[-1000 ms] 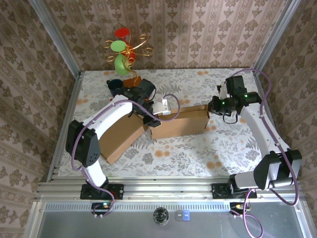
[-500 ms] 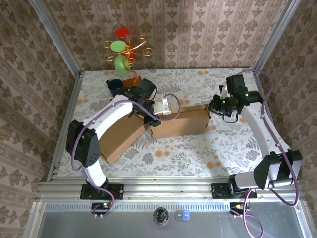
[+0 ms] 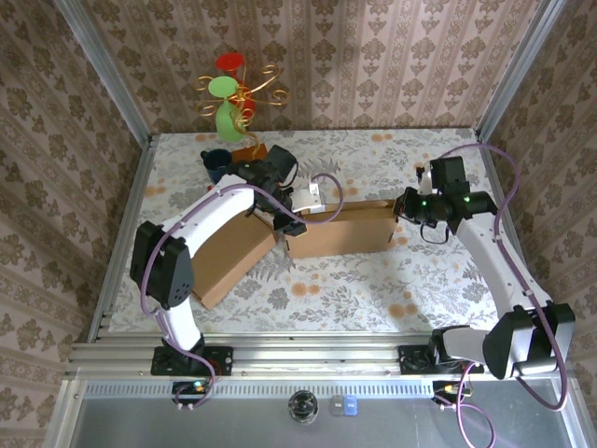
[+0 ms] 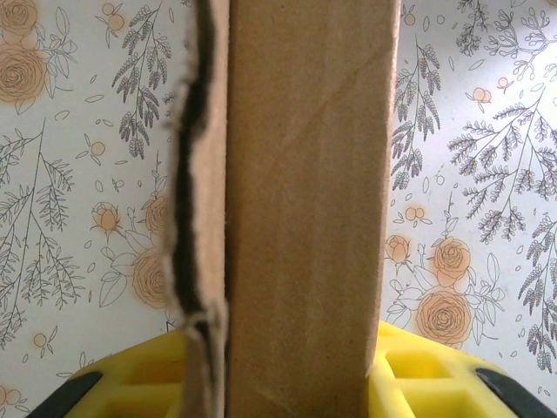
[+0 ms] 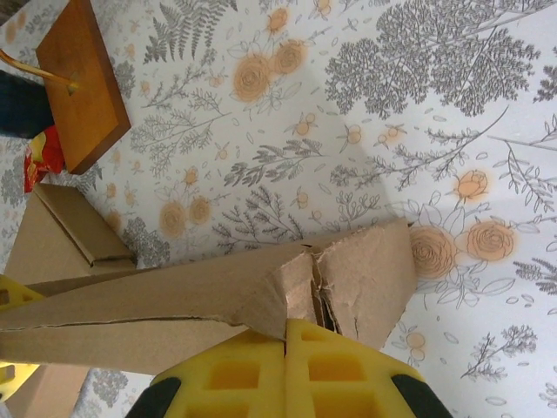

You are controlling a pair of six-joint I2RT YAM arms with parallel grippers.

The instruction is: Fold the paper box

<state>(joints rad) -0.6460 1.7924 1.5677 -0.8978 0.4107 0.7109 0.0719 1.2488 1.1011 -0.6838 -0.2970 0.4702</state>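
The brown cardboard box lies partly unfolded mid-table, one long wall standing and a flat panel spread to the left. My left gripper is at the wall's left end. In the left wrist view the cardboard strip fills the gap between the yellow fingers, touching both. My right gripper is at the wall's right end. In the right wrist view its fingertips are pressed together on the torn corner flap.
A wire ornament on a wooden base and a dark cup stand at the back left, close behind the left arm. The base also appears in the right wrist view. Metal frame rails border the flowered tabletop.
The right arm has shifted slightly right and toward the near edge, still holding the box end. The left gripper has edged slightly back. The box has barely moved.
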